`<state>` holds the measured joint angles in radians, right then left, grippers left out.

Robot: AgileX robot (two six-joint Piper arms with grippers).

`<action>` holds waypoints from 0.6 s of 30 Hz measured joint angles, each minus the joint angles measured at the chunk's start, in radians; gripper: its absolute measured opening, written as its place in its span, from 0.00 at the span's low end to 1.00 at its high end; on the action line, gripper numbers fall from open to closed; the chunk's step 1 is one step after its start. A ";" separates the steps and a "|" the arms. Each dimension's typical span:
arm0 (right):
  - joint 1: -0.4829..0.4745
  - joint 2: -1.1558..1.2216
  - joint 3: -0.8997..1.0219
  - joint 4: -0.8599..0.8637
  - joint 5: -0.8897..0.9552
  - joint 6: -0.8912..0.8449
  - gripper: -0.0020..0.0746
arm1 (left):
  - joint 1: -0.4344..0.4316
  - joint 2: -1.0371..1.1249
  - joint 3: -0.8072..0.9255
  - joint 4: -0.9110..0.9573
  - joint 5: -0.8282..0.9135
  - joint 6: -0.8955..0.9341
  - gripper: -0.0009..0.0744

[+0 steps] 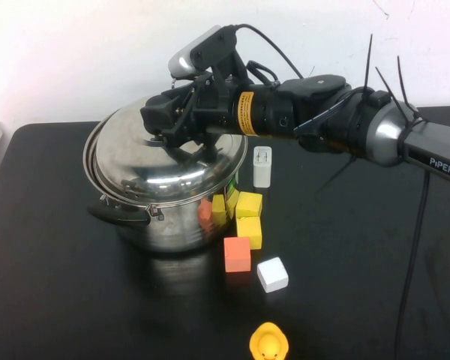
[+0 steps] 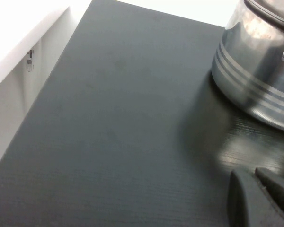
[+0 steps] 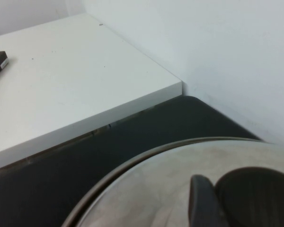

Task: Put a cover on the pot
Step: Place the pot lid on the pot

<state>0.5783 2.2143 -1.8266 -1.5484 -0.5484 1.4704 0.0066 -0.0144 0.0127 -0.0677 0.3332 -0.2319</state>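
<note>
The big steel pot (image 1: 172, 223) with black side handles stands left of the middle of the black table. The domed steel lid (image 1: 146, 165) lies over its mouth, slightly tilted; I cannot tell whether it is seated. My right gripper (image 1: 167, 124) reaches in from the right and is shut on the lid's black knob. In the right wrist view one finger (image 3: 201, 203) presses against the knob (image 3: 260, 198) above the lid (image 3: 146, 189). My left gripper (image 2: 258, 187) is shut and empty, well above the table beside the pot (image 2: 255, 80); it is out of the high view.
Yellow blocks (image 1: 249, 204), an orange block (image 1: 237, 253) and a white block (image 1: 272, 274) lie right of the pot. A white charger (image 1: 262, 166) stands behind them. A yellow duck (image 1: 268, 343) sits at the front edge. A white surface (image 2: 19, 56) borders the table's left side.
</note>
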 joint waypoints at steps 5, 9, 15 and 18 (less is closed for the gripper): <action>0.003 0.000 0.000 0.002 0.002 -0.010 0.49 | 0.000 0.000 0.000 0.000 0.000 0.000 0.01; 0.005 0.000 0.000 0.002 0.002 -0.018 0.49 | 0.000 0.000 0.000 0.000 0.000 0.000 0.01; 0.006 0.004 0.000 0.013 0.002 -0.019 0.49 | 0.000 0.000 0.000 0.000 0.000 0.000 0.01; 0.006 0.004 0.000 0.015 0.002 -0.022 0.49 | 0.000 0.000 0.000 0.000 0.000 0.002 0.01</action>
<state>0.5845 2.2184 -1.8266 -1.5330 -0.5466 1.4485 0.0066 -0.0144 0.0127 -0.0677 0.3332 -0.2298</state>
